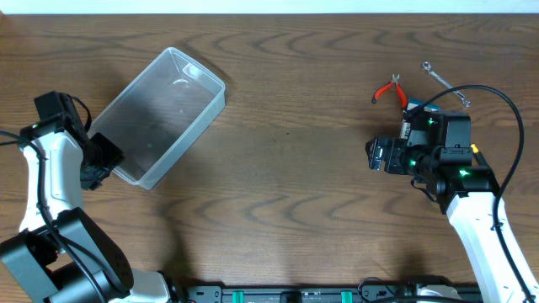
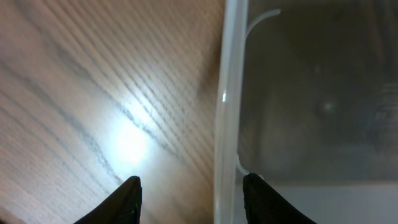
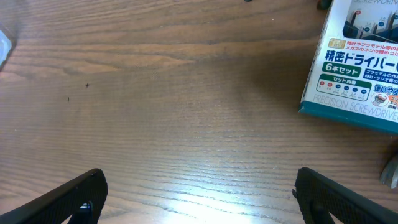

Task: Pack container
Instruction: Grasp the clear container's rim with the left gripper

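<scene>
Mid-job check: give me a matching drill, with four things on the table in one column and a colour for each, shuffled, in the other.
Things:
1. container
2. pliers
3. wrench
4. screwdriver box

Colours:
a. red handles
b. blue and white
c. clear, see-through
d. silvery metal

Pairs: 1-c, 2-a, 3-d, 4-b

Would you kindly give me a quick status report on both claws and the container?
Left claw open, straddling container rim. Right claw open, empty, beside screwdriver box. Container empty; pliers, wrench outside.
</scene>
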{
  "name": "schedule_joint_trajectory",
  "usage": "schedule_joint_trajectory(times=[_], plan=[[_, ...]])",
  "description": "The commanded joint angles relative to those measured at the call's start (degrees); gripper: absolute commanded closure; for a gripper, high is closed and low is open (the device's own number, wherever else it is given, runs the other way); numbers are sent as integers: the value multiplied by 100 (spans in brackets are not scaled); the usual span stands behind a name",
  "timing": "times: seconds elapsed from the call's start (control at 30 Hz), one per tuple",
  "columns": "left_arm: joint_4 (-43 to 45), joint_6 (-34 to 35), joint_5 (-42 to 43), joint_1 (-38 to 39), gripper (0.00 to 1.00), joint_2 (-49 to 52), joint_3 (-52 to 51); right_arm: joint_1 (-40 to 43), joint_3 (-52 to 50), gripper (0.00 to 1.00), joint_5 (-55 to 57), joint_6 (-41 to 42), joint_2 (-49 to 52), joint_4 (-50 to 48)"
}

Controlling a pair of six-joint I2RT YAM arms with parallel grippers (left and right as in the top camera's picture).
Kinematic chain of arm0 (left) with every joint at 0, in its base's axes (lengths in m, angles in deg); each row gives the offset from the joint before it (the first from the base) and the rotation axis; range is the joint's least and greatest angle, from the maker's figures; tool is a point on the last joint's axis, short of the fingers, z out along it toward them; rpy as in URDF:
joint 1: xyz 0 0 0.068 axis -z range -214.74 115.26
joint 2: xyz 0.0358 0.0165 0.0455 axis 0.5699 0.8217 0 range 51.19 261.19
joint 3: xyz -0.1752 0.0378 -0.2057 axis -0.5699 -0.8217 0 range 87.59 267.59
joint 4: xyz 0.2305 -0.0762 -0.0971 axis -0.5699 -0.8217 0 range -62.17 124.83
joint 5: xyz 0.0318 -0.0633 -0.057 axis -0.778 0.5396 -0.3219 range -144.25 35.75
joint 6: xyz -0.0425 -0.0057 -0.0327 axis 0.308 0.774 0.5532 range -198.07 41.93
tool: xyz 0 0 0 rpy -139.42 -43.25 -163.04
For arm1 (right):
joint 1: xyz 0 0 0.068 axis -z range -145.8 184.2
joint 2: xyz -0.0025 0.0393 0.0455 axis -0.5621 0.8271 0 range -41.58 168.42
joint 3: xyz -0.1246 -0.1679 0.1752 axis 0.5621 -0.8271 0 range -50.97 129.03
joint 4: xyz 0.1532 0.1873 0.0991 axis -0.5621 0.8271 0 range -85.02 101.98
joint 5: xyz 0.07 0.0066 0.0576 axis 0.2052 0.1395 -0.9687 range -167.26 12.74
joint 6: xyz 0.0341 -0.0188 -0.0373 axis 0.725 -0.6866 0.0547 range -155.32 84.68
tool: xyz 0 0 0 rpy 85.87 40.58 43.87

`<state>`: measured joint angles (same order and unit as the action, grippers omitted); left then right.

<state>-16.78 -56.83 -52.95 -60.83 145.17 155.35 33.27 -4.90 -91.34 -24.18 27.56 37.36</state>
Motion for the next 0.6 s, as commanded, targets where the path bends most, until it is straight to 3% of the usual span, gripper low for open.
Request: schedule_joint_trajectory(times=[0.0, 0.1, 0.27, 0.4, 0.5, 0.57], plan=[[-146, 52, -22, -20, 54, 35, -11, 48, 125, 1, 37, 39, -15, 24], [-229, 52, -22, -20, 57, 35, -15, 48, 125, 1, 37, 39, -15, 22], [-223, 55, -22, -20, 78, 35, -122, 48, 125, 1, 37, 39, -15, 22], [-201, 52, -22, -20, 81, 35, -205, 48, 125, 1, 37, 39, -42, 20], [-186, 52, -20, -20, 92, 33, -205, 48, 125, 1, 37, 39, -74, 17], [-166, 52, -20, -20, 94, 33, -205, 48, 125, 1, 37, 39, -109, 20]])
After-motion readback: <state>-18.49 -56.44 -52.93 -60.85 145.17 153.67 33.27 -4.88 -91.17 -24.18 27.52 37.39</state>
